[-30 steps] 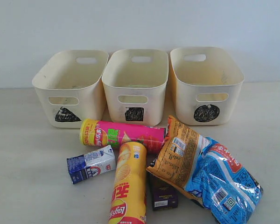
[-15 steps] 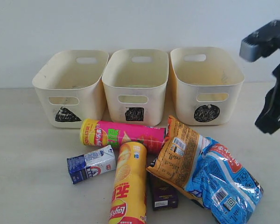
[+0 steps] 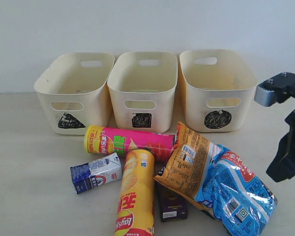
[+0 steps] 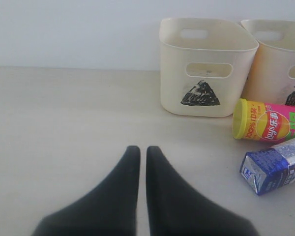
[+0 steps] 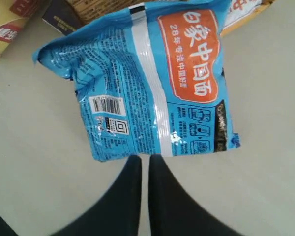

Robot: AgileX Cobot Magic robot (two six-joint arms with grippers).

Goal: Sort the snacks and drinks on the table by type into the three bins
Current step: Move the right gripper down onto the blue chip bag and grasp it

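One arm is nearer: right end effector, clenched and empty, points mostly down, well above the table, beyond the blue bag's edge.

Blue bag: orange panel w/ white chars 白象中国面, smaller line beside it starts "28". Barcode + QR on the blue part, fine print unreadable.
Yellow tube: Lay's logo at near end, big red Chinese chars mid-body, not legible.
Pink tube, just behind yellow tube: Lay's logo w/ 乐事.
Brown bag, right of yellow tube: white barcode sticker.
Triangle bin, square bin, circle bin: black scribbled shape each, no txt.
Blue-white carton, purple carton: print too small.
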